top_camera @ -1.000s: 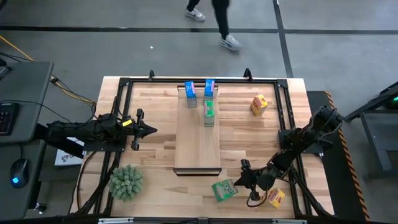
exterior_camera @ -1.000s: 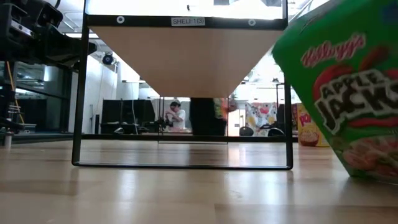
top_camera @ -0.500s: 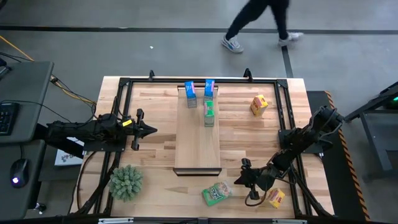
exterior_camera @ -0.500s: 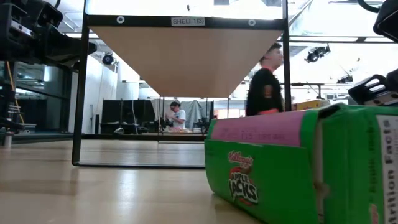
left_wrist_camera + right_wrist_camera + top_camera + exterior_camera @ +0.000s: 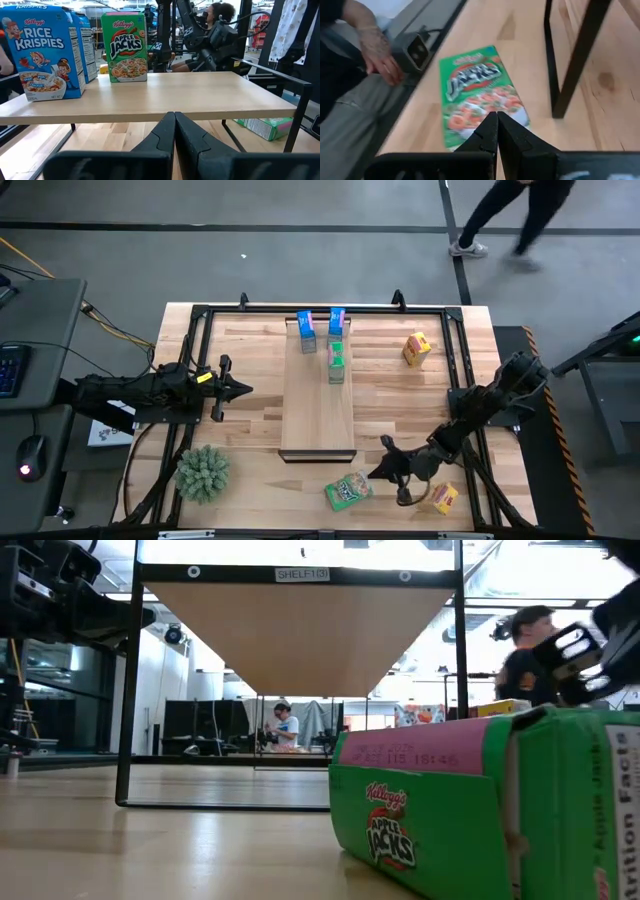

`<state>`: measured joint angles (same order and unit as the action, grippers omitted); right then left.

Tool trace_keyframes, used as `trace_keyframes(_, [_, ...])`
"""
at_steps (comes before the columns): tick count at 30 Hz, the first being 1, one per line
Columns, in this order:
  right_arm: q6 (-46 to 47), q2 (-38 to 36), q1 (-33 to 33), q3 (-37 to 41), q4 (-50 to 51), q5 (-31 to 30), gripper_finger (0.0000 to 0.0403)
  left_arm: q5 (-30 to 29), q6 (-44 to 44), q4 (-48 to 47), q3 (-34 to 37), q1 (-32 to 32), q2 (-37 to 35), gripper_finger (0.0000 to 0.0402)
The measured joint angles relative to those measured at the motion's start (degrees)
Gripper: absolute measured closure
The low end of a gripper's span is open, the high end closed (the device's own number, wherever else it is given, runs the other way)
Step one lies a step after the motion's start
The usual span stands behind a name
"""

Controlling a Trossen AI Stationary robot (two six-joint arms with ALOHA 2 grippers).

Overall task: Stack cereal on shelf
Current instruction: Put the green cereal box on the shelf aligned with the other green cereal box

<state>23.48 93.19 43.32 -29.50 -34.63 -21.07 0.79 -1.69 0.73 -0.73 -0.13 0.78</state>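
Near the tabletop's front edge, a green box (image 5: 347, 491) lies flat, just beside the right pincer (image 5: 378, 473), which is closed and holds nothing. On the shelf's (image 5: 318, 395) far end stand two blue boxes (image 5: 306, 330) and another green box (image 5: 337, 362). Yellow boxes sit by the right edge (image 5: 416, 348) and front right corner (image 5: 443, 498). At the left edge, the left pincer (image 5: 243, 389) is closed too.
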Motion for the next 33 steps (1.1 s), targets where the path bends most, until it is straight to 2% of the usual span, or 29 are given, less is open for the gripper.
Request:
trace_keyframes(6, [-1.49,2.91,-1.71,0.0,-4.53,5.07,0.0403,0.0,0.0,0.0,0.0,0.01,0.0,0.0398])
trace_keyframes(17, [-1.7,4.19,-1.71,-0.02,-7.51,5.41,0.0403,0.0,0.0,0.0,0.0,-0.01,0.01,0.0398])
trace_keyframes(21, [-1.42,6.5,-1.71,-0.07,-10.45,7.82,0.0403,0.01,0.0,0.0,0.02,-0.01,0.0,0.0398])
trace_keyframes(33, [0.33,7.4,-1.71,-0.11,-8.39,6.48,0.0403,0.01,0.0,-0.01,0.0,-0.01,0.0,0.0398])
